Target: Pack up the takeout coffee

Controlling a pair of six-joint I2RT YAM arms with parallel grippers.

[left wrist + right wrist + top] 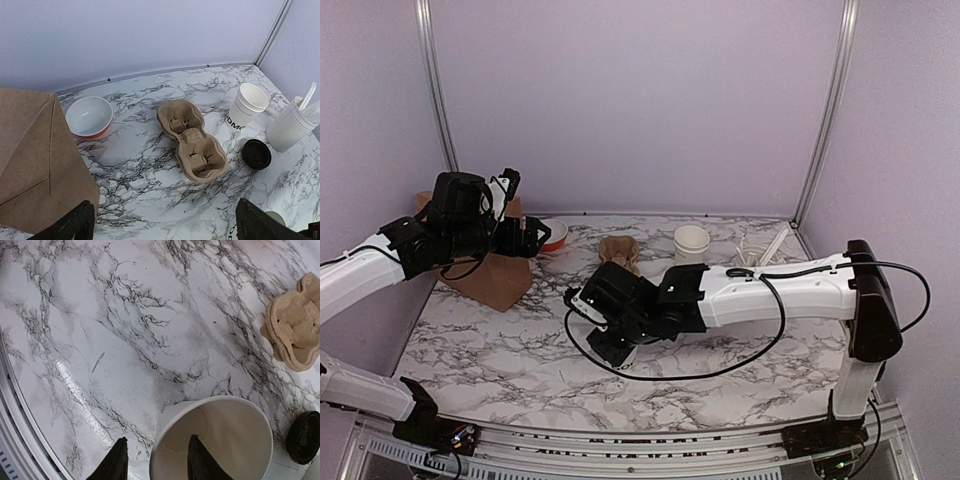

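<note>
A white paper cup (220,440) stands open-topped and lidless on the marble table; its rim also shows in the left wrist view (274,217). Its round black lid (303,436) lies apart on the table, seen too in the left wrist view (256,154). My right gripper (159,460) is open and straddles the cup's rim, one finger inside and one outside; in the top view (620,350) it hides the cup. My left gripper (167,231) is open and empty, held high over the table beside the brown paper bag (35,165).
A brown two-cup cardboard carrier (192,140) lies mid-table. Stacked lidless white cups (246,106) and a taller white cylinder with utensils (290,127) stand at the back right. A red-and-white bowl (90,116) sits at the back left. The table's front rail (10,440) is near the right gripper.
</note>
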